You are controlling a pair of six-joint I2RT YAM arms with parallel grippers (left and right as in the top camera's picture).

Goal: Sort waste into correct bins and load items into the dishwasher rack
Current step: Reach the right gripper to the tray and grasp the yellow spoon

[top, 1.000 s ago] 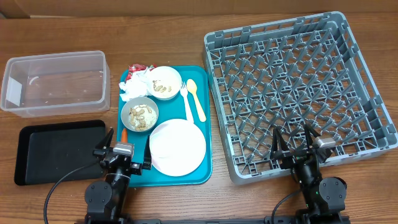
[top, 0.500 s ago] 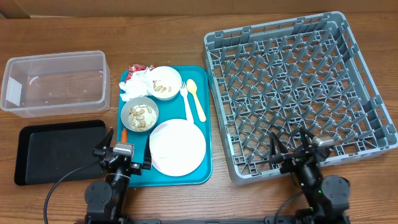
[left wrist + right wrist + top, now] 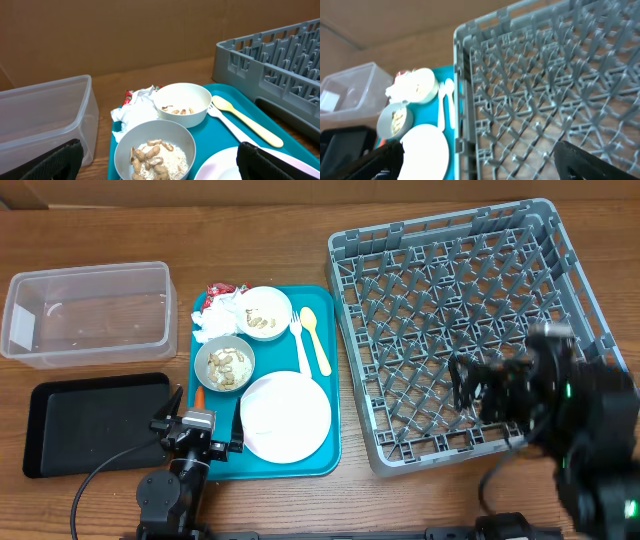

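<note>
Waste and tableware are sitting on the teal serving tray [image 3: 316,463], and every position below is referring to that tray.

- The napkin [image 3: 218,315] and the wrapper [image 3: 220,288] are lying at the tray's far-left corner.
- The carrot [image 3: 201,395] is showing only as an orange tip at the tray's left edge, beside the nearer bowl [image 3: 225,364].
- The farther bowl [image 3: 264,312] is sitting by the tray's far edge. Both bowls are holding beige food scraps [image 3: 152,155].
- The plate [image 3: 285,416] is occupying the tray's near half, while the spoon [image 3: 315,340] and fork [image 3: 298,340] are lying along its right side.
- The clear tub [image 3: 90,272] and flat black tray [image 3: 95,425] are standing left of the tray, and the dishwasher rack [image 3: 440,223] is standing to its right on the desk [image 3: 270,230].

The left pincer [image 3: 205,416] is hovering at the tray's near-left corner, fingers spread wide and holding nothing. The right pincer [image 3: 480,385] is hanging over the rack, right of the tray. It is blurred from overhead, but its wrist view is showing the fingers spread and empty.

Handling, as a judgement:

- **Napkin:** it is looking soft and light, so pinching a raised fold should be enough.
- **Wrapper:** it is probably thin and slippery, so the crinkled end is offering the best hold.
- **Bowls:** they are appearing rigid and smooth. They are best gripped at the rim and kept level so the scraps are not spilling.
- **Plate:** it is lying flat, leaving only its rim as purchase.
- **Cutlery:** it is light and low, so pinching across the handle is advisable.
</note>
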